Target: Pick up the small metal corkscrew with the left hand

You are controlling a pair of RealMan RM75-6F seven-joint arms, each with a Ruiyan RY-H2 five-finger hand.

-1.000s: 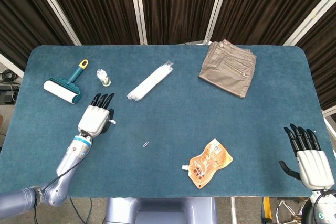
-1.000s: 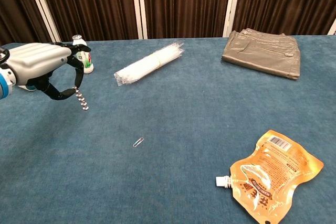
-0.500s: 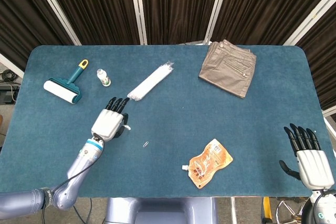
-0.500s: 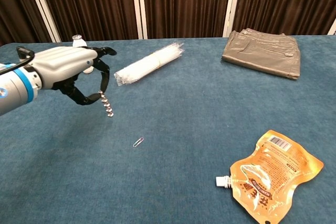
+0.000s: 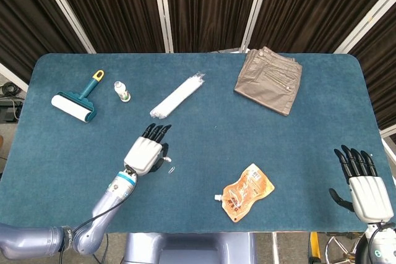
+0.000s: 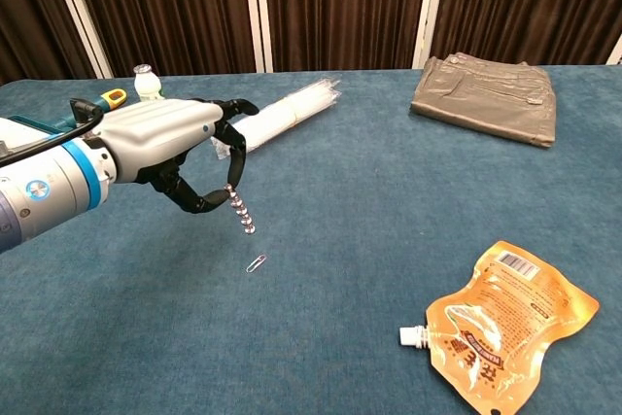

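Dark curtains hang behind a table covered in blue-green cloth (image 5: pixel 204 146). Above its near-left part the left hand (image 6: pixel 165 138) has its fingers curled around the top of the small metal corkscrew (image 6: pixel 241 212), whose spiral hangs down clear of the cloth, just above and to the left of a paperclip (image 6: pixel 257 263). The corkscrew looks rigid, light and smooth, so I judge it could twist or slide in a loose hold; the sound place to grip is the upper end, as here, leaving the pointed worm free. How firmly the fingers bear on it I cannot tell, though the contact is in view. The right hand (image 5: pixel 365 183) sits at the table's near right corner, holding nothing, fingers spread. Elsewhere lie a lint roller (image 5: pixel 75 101), a small bottle (image 5: pixel 121 91), a clear-wrapped bundle (image 5: pixel 178 96), folded khaki trousers (image 5: pixel 268 80) and an orange spout pouch (image 5: pixel 247 191).
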